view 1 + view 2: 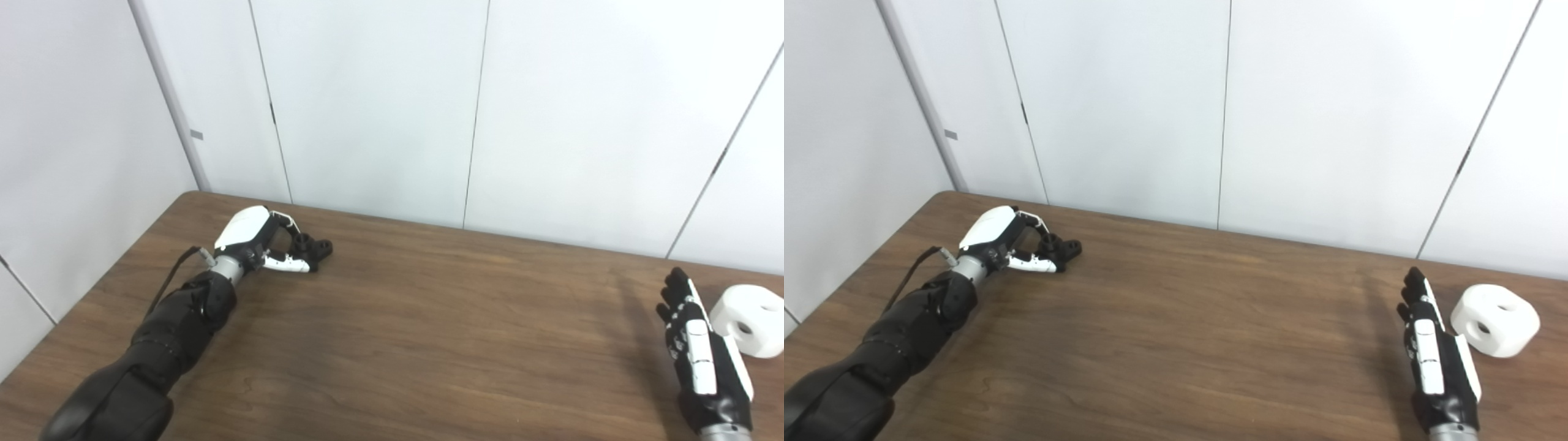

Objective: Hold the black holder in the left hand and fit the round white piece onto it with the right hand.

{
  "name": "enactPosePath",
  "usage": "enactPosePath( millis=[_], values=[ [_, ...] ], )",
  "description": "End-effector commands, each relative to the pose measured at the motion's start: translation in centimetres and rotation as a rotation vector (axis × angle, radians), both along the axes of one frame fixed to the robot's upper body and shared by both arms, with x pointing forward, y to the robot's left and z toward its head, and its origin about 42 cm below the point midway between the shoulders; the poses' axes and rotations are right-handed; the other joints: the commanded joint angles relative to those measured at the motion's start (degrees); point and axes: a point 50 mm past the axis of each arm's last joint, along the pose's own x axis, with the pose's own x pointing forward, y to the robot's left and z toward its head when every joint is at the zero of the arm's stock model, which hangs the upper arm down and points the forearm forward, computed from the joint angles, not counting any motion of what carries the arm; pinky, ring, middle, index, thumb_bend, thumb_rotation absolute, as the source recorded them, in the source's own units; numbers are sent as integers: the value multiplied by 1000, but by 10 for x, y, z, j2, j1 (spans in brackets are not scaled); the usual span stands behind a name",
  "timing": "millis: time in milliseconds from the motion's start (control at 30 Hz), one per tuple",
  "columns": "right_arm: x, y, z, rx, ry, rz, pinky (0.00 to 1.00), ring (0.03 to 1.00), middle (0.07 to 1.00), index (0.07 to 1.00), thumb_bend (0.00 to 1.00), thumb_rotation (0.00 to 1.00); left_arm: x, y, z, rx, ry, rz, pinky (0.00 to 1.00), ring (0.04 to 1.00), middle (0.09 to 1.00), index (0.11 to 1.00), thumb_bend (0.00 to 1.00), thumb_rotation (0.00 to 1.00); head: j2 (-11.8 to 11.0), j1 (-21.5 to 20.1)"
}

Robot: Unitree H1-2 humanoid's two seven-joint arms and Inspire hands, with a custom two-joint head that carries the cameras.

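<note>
Wood table (392, 343): black holder (313, 246) flat (long axis rightward).

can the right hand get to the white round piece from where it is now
Probably yes. The right hand is open, fingers straight, just beside the round white piece, which lies on the table with nothing between them.

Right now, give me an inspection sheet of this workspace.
Surface: brown wooden table, bare in the middle.
Job's things: black holder at far left; round white piece at right, lying on the table.
Clutter: nothing seen.
Hands: left hand curled around the black holder, which rests on the table; right hand open, fingers straight, beside the round white piece.
Cables: one black cable at the left wrist.
Surroundings: white wall panels.
</note>
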Motion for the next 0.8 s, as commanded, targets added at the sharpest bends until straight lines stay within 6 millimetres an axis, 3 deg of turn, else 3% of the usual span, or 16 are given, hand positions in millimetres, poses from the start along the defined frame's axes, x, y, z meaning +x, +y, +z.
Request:
enactPosePath(
  millis=[0,300,567,767],
  values=[
    [-12,3,-20,22,46,-24,989,999,994,977,253,1000,11,4,27,35,-58,-28,1000,862,677,483,523,52,0,3],
    [-12,5,-19,41,40,-20,993,1000,995,973,244,1000,6,-4,29,3,-89,-70,1000,917,712,482,523,50,2,-8],
    [-12,10,-19,49,29,-19,984,1000,988,959,289,1000,-6,-48,12,-51,-91,-189,1000,962,762,482,524,51,8,-48],
    [-12,15,-17,37,25,-31,970,992,980,960,318,1000,-19,-109,-5,-67,-68,-297,1000,998,828,480,525,54,12,-66]
  ],
)
